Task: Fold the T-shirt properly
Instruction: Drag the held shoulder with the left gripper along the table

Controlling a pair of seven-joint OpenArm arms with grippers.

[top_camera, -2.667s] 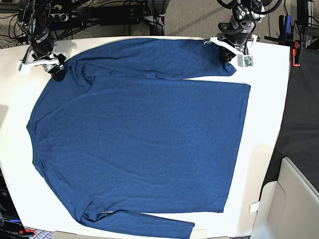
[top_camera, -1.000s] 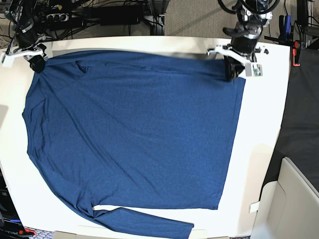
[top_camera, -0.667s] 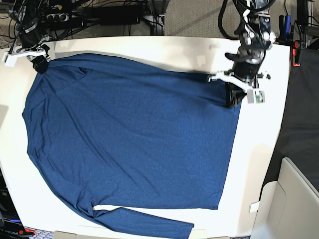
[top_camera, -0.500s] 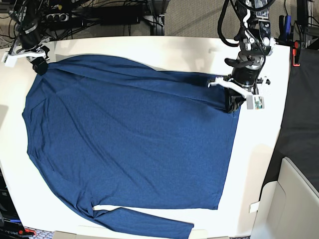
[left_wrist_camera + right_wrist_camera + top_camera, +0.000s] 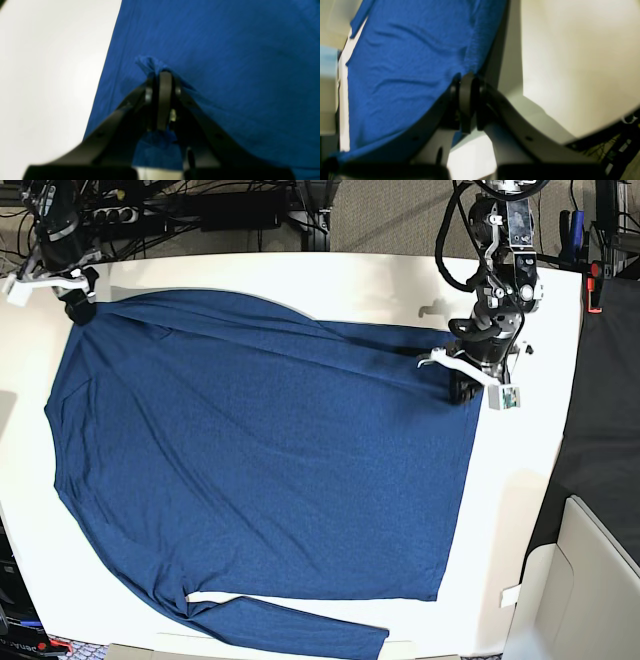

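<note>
Both grippers are clamped on the T-shirt (image 5: 260, 460): left gripper (image 5: 462, 390) mid-fold with a sleeve end, right gripper (image 5: 78, 308) pinning the shoulder. Next I'd lay that sleeve flat across the body

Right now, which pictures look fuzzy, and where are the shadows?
Left wrist view: the tool pinching the T-shirt is soft, and the table is a washed-out white. Right wrist view: blurry too, with a dark shadow beside the shirt's edge near the tool. Base view: sharpest, with only a faint shadow by the shirt's top edge.
</note>
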